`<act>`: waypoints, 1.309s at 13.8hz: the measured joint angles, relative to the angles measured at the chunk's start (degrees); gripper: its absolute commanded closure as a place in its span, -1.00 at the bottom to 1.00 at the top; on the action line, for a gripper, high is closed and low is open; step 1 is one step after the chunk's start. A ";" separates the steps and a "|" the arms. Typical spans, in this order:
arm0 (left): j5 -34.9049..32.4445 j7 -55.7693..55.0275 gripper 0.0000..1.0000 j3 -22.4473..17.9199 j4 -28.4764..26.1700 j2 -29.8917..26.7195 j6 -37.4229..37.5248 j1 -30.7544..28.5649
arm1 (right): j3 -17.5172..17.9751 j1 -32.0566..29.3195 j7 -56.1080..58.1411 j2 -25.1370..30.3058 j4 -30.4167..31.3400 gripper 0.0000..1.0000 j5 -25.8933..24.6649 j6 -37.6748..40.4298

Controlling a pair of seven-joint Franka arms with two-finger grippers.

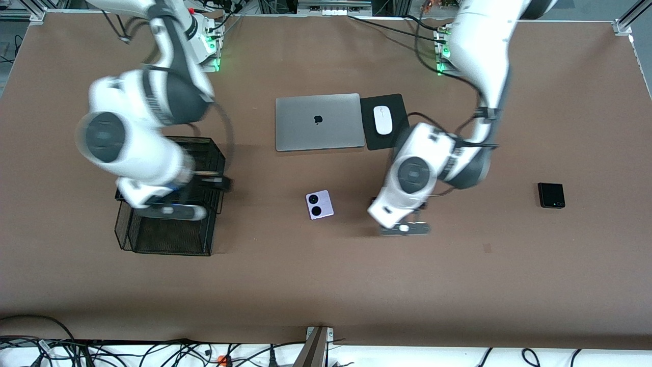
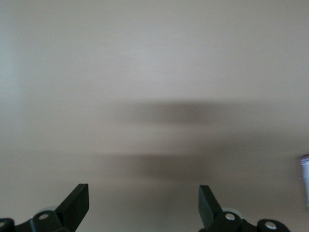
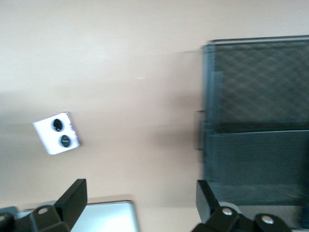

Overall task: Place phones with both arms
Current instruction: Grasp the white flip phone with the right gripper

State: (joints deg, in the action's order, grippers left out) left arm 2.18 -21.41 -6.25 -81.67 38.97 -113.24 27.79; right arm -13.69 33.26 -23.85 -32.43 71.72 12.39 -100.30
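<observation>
Two phones are among the things you can find on the brown tabletop (image 1: 326,285), which fills nearly the whole front view; a strip of white floor with tangled cables (image 1: 153,354) runs along its nearest edge, and metal framing shows at the corners by the arm bases.

Nearest to you among the things, the left end effector (image 1: 405,229) hangs low over bare tabletop, between the two phones; its wrist view shows its fingers (image 2: 77,205) spread wide with nothing between them. The lilac-white phone (image 1: 320,204) lies flat just beside it, toward the right arm's end. The squarish black phone (image 1: 551,195) lies well apart, toward the left arm's end.

The right end effector (image 1: 175,210) sits over the black mesh basket (image 1: 163,239); its fingers (image 3: 72,200) are also parted and empty. The arm covers part of the basket, but what you can see of its inside is empty.

Farther back, the closed grey laptop (image 1: 318,121) lies beside a black pad (image 1: 384,122) carrying a white mouse (image 1: 383,120).
</observation>
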 measured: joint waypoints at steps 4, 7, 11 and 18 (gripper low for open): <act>-6.64 11.13 -1.00 -0.09 -11.23 -8.58 0.08 -8.41 | 2.41 5.28 -7.92 -9.21 -5.57 -0.99 -0.02 -10.11; -11.66 17.79 -1.00 -0.04 -16.81 -12.56 -0.02 -12.66 | 2.39 10.53 -10.29 -16.56 -6.29 -0.99 -2.34 -21.62; -12.68 28.41 -1.00 -0.09 -21.88 -15.57 -5.34 -19.50 | 2.32 14.42 -10.86 -23.61 -6.80 -0.99 -4.87 -30.12; -12.70 36.83 -1.00 0.03 -32.35 -16.66 -21.20 -32.89 | 2.18 15.55 -5.67 -26.63 -7.29 -0.99 -8.39 -31.15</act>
State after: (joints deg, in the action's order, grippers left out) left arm -10.52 15.43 -6.22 -114.03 22.31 -134.44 -5.10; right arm -11.52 48.81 -29.53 -59.06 64.44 4.00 -131.45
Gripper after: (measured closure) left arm 0.000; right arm 0.000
